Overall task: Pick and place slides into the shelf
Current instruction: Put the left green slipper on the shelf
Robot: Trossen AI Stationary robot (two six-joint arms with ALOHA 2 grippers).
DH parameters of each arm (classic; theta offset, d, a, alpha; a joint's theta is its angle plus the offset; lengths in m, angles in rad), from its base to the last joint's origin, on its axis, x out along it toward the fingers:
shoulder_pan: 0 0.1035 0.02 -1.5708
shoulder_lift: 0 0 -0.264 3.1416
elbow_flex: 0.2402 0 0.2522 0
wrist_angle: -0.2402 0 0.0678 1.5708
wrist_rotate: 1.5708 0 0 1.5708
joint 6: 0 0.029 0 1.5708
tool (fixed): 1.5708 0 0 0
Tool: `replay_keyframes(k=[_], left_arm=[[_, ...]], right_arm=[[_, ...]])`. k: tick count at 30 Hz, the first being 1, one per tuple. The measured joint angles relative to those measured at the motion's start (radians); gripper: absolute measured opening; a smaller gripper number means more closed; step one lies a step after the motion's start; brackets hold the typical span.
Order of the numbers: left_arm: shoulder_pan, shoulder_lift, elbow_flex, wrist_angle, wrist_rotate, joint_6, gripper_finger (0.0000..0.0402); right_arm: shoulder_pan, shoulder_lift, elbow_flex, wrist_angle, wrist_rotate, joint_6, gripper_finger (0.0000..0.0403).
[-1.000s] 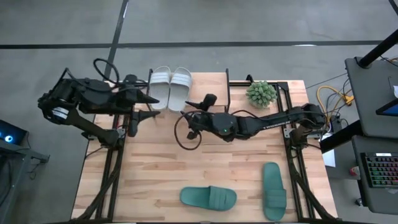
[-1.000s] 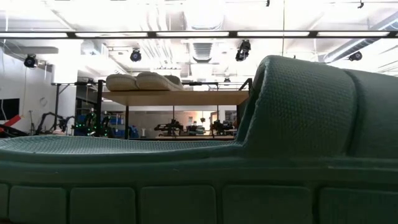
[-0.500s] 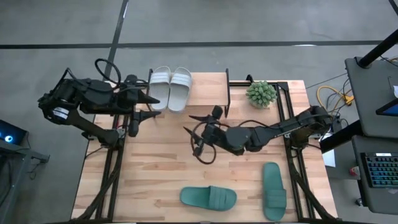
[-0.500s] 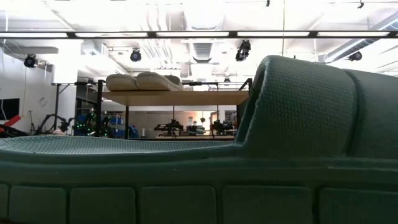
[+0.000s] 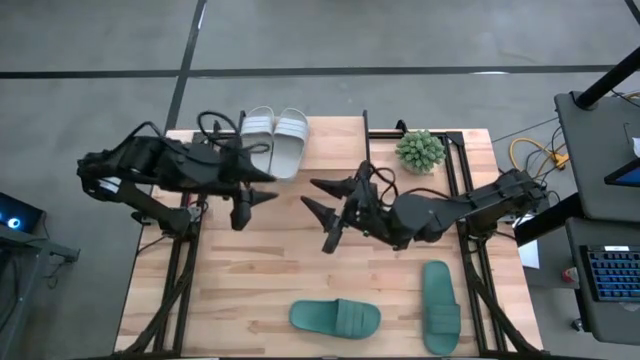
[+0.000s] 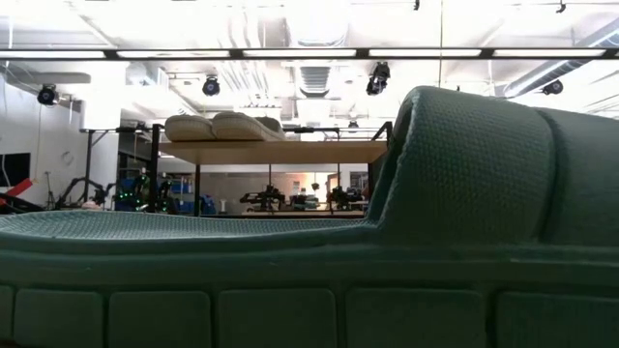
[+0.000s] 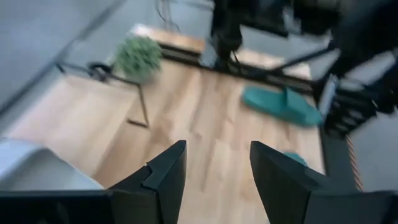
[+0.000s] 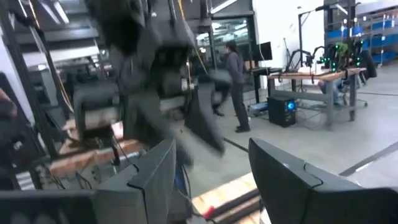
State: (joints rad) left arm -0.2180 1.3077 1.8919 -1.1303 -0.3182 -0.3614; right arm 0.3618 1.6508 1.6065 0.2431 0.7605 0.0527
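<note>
Two pale grey-white slides [image 5: 275, 140] lie side by side on the shelf's plank top [image 5: 335, 135], and they show far off in the low view [image 6: 218, 126]. Two teal slides rest flat on the table, one near the near edge [image 5: 335, 318] and one toward the right [image 5: 440, 305]. One teal slide [image 6: 406, 222] fills the low view. My left gripper [image 5: 265, 187] is open beside the shelf's left end. My right gripper [image 5: 312, 197] is open over the table's middle and faces the left one. The left wrist view shows open fingers [image 7: 214, 168] and a teal slide [image 7: 283, 104].
A small green potted plant [image 5: 420, 150] stands at the table's far right, beside the shelf's black legs [image 5: 365, 150]. Bare wooden tabletop [image 5: 270, 270] spreads between the grippers and the teal slides. A person [image 8: 236, 81] stands in the room beyond.
My right gripper has drawn back from the shelf toward the table's middle, and its arm has folded and turned. My left gripper has shifted a little toward the right, staying beside the shelf's left end. The slides have stayed where they were.
</note>
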Motion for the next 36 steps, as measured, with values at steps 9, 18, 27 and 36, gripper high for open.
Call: replay_keyframes(k=[9, 18, 27, 36], left_arm=[[-0.014, 0.032, -0.015, -0.095, 0.085, 0.004, 0.0163], [-0.075, 0.026, -0.069, -0.083, 0.099, 0.001, 0.0163], [-0.194, 0.021, -0.14, -0.035, 0.098, 0.038, 0.0163], [-0.295, 0.019, -0.258, 0.006, 0.097, 0.057, 0.0163]], right_arm=[[0.0, 0.001, 0.067, -0.002, -0.001, -0.058, 0.0194], [0.0, 0.001, 0.104, -0.006, -0.002, 0.038, 0.0194], [0.0, 0.002, 0.1, -0.058, -0.018, 0.106, 0.0194], [0.0, 0.002, 0.103, -0.197, -0.087, 0.265, 0.0194]])
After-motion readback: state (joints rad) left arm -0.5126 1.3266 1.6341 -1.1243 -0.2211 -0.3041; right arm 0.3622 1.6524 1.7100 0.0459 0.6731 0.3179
